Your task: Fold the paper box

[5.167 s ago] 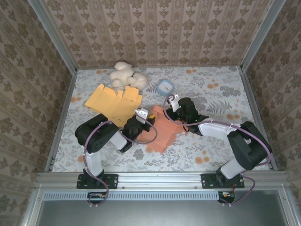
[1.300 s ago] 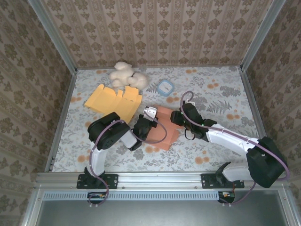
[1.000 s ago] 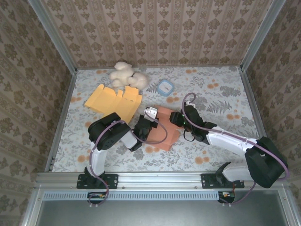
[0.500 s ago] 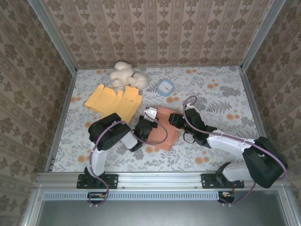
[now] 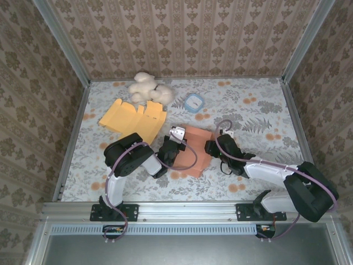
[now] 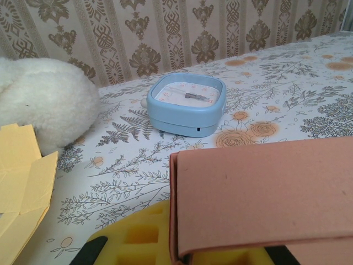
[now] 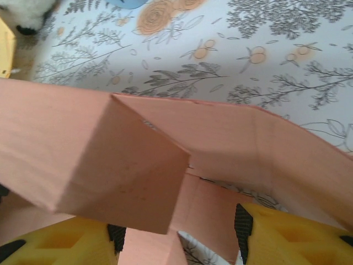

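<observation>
Paper box: salmon-pink paper box, partly folded, lying near the centre of the floral table cover, between the two grippers.
Box panels: in the right wrist view one flap is bent up along a crease and a second wall runs off to the right; the cover is visible beyond them.
Left gripper: left gripper is at the box's left edge, jaws closed on a pink panel; in the left wrist view that panel lies across a yellow finger pad.
Right gripper: right gripper is at the box's right edge, jaws apart and clamping nothing; its yellow fingers stand on either side of the lower part of the box wall.
Yellow blank: a partly folded yellow box blank lies to the rear left, apart from the pink box.
Plush toy: a white plush toy sits at the rear wall, just behind the yellow blank.
Dial unit: a light-blue square dial unit with a white face sits behind the pink box, to the right of the plush toy.
</observation>
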Controlling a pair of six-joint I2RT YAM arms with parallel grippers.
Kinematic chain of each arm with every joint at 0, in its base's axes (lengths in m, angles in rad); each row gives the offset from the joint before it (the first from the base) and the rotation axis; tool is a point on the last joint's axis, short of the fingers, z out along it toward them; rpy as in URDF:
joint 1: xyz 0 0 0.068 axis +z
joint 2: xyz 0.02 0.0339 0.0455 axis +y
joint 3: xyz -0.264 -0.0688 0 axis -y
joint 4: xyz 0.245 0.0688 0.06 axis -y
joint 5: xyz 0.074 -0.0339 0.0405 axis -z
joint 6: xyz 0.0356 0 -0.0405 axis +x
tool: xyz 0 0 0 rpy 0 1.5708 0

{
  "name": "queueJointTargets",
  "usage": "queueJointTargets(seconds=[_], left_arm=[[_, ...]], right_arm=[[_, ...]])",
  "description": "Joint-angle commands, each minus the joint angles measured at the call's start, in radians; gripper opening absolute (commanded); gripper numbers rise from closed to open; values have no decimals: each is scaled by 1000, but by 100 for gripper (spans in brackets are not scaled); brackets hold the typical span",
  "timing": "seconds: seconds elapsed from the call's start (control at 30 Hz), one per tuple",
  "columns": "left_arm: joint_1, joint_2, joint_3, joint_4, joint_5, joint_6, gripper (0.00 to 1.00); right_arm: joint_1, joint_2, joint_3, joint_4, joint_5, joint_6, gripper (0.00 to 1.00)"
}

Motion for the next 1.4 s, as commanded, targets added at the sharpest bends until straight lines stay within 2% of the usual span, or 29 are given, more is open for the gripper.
queueJointTargets(seconds=[0.0, 0.27, 0.57, 1.0, 1.2, 1.37], left_arm=[[-11, -11, -26, -63, 12, 8, 0], [-16, -13, -25, -62, 15, 12, 0], [-24, -7, -20, -62, 22, 14, 0], [-29, -4, -11, -62, 25, 12, 0], [-27, -2, -14, -63, 14, 14, 0], [-22, -2, -14, -62, 15, 5, 0]], right_arm=[[6, 27, -29, -26, 84, 46, 58], [6, 134, -48, 139, -13, 54, 57], [25, 119, -59, 291, -116, 5, 54], [67, 230, -20, 339, -131, 19, 54], [80, 179, -34, 289, -93, 9, 54], [105, 73, -40, 144, -32, -10, 55]])
